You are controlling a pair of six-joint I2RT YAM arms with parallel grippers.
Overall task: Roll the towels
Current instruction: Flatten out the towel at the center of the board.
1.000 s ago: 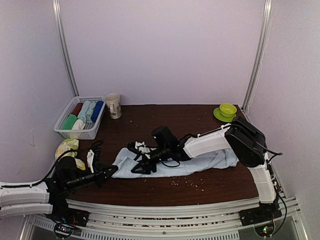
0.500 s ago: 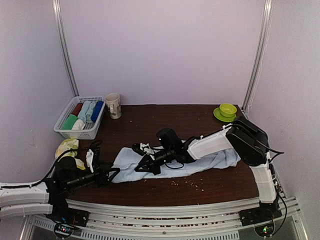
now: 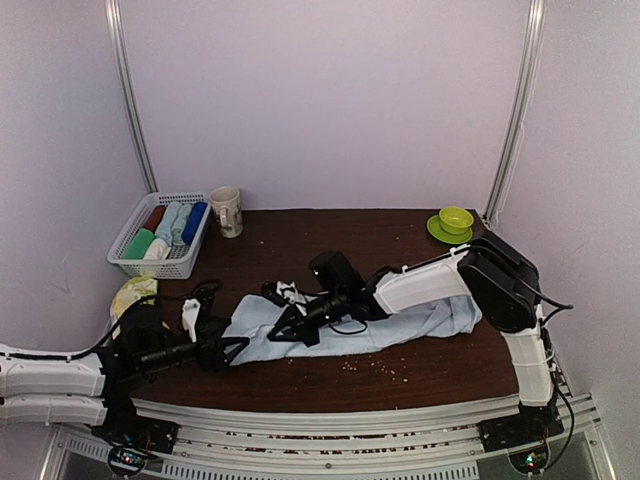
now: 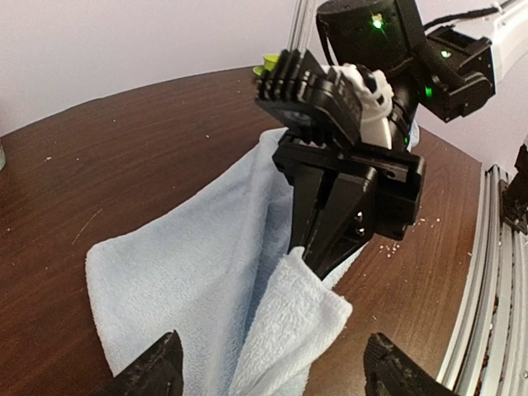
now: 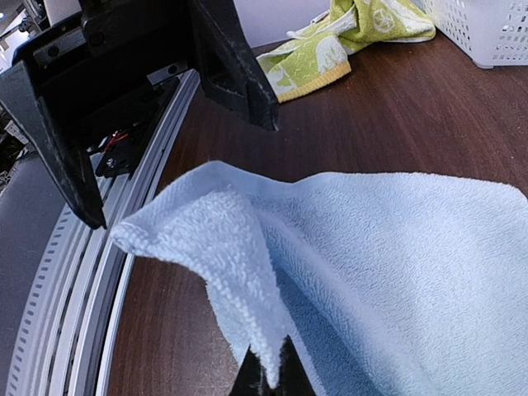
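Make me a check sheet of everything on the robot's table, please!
Surface: dark wooden table, crumbs scattered near the front.
Job's things: pale blue towel lying unrolled, one corner lifted; yellow-green towel bunched at the left edge.
Clutter: white basket of rolled cloths, mug, green cup on a saucer.
Grippers: right pincer shut on the blue towel's lifted corner; left pincer open, facing that corner.
Cables: black cable loops by both wrists.
Surroundings: plain pale walls, metal corner rails.

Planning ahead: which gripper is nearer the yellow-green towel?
Left. The left gripper is just right of the yellow-green towel; the right gripper, farther right, grips the blue towel.
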